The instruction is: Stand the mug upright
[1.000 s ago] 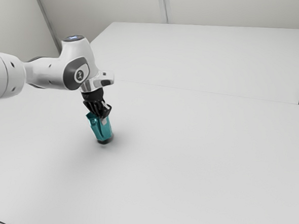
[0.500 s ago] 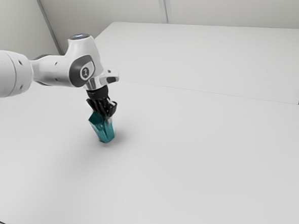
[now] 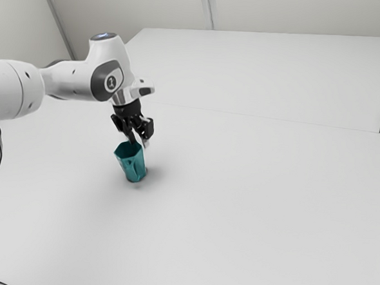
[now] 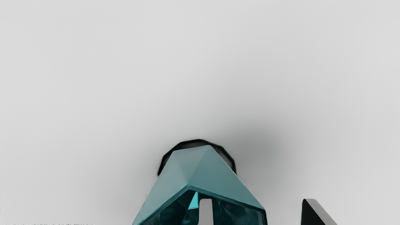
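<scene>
In the exterior view my gripper (image 3: 137, 143) is just over the rim of the teal faceted mug (image 3: 132, 163), which stands on its base on the white table with its opening up. From the wrist view, my gripper (image 4: 257, 203) has its fingers wide apart. One finger (image 4: 206, 212) reaches over the opening of the mug (image 4: 200, 168), and the other is outside its wall, with a gap between that finger and the mug. A black base edge shows past the mug's far side. The handle cannot be made out clearly.
The white table (image 3: 257, 205) spreads around the mug. Behind it a large white panel (image 3: 265, 76) rises toward pale walls, and a thin dark line crosses the exterior view's lower left corner.
The mug has gone from leaning to standing on its base. My gripper has risen off it, uncovering the rim, and has moved slightly toward the exterior view's right; its fingers have spread.
</scene>
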